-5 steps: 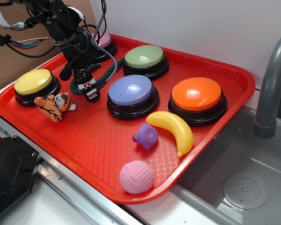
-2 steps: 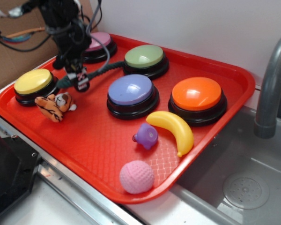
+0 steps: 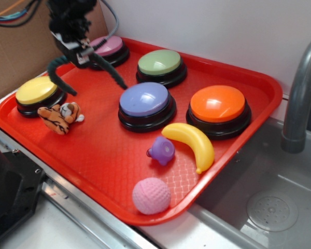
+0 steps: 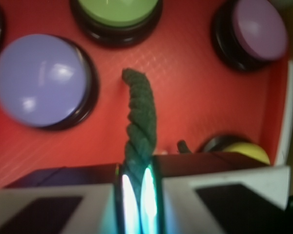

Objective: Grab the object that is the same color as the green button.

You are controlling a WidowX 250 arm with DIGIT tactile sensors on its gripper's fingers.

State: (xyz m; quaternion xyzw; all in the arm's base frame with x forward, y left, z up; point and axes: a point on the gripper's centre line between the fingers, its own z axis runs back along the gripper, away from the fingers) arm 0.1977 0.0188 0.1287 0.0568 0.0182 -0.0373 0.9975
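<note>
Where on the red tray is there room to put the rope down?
The biggest bare patch of the tray lies at the front left, bordered by the tiger plush, the purple button, and the pink ball. A smaller one sits between the yellow button and the purple button. It is crowded around the banana and purple toy.

- Rope piece (image 3: 60, 66): dark green, twisted strands.
- Green button (image 3: 159, 62): pale olive-green dome, black base.
- Tray (image 3: 93, 150): bright red with a fine diamond texture.
- Other buttons: yellow (image 3: 37, 90), pink (image 3: 107, 45), lavender-blue (image 3: 144, 99) and orange (image 3: 217, 104) domes, all on black bases.
- Tiger plush (image 3: 59, 116): orange with black stripes, white muzzle.
- Banana (image 3: 193, 142): yellow.
- Ball (image 3: 151, 195): pink, dimpled.
- Small toy (image 3: 161, 150): purple.
- Claw (image 4: 136, 187): black, with white panels in the wrist view.
</note>
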